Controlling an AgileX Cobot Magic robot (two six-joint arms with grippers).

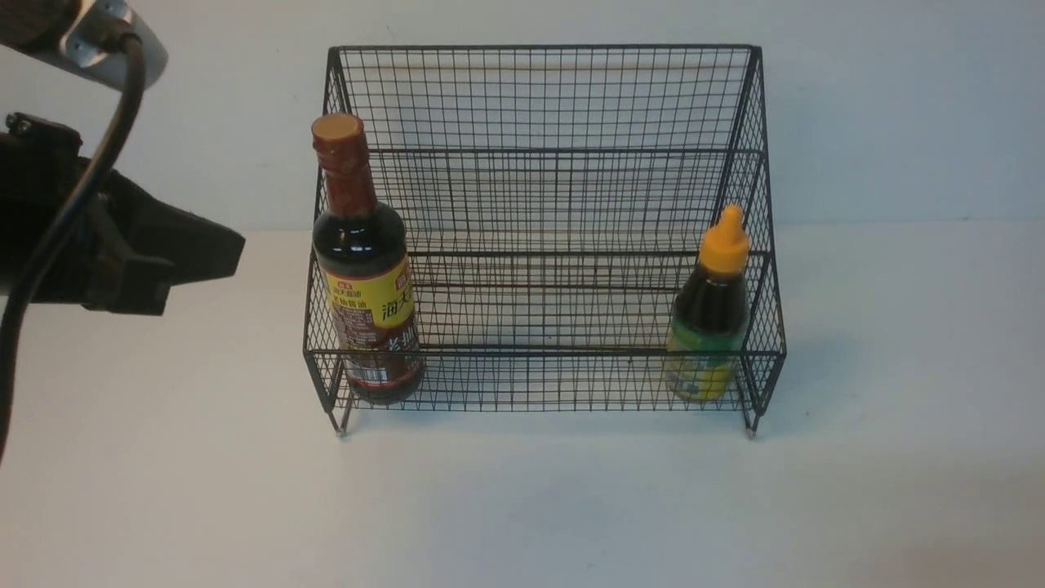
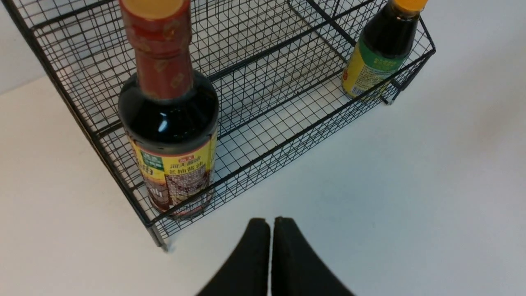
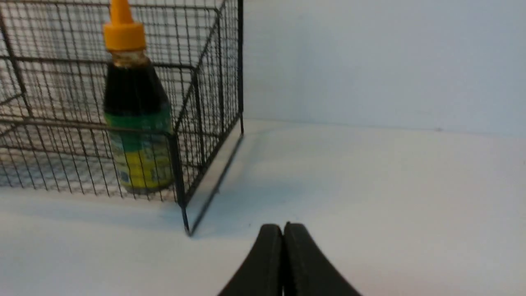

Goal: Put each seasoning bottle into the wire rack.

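Tall btl (image 1: pixel 371 294) in rack's (image 1: pixel 559 354) front L corner, short btl (image 1: pixel 709 327) front R. Prob. heavy, slick; grip neck/upper body. L hand (image 2: pixel 272 220) & R hand (image 3: pixel 283 226) clenched, nothing held.

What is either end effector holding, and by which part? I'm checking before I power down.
Nothing is held: the left end effector and right end effector are both shut, with nothing between their tips.
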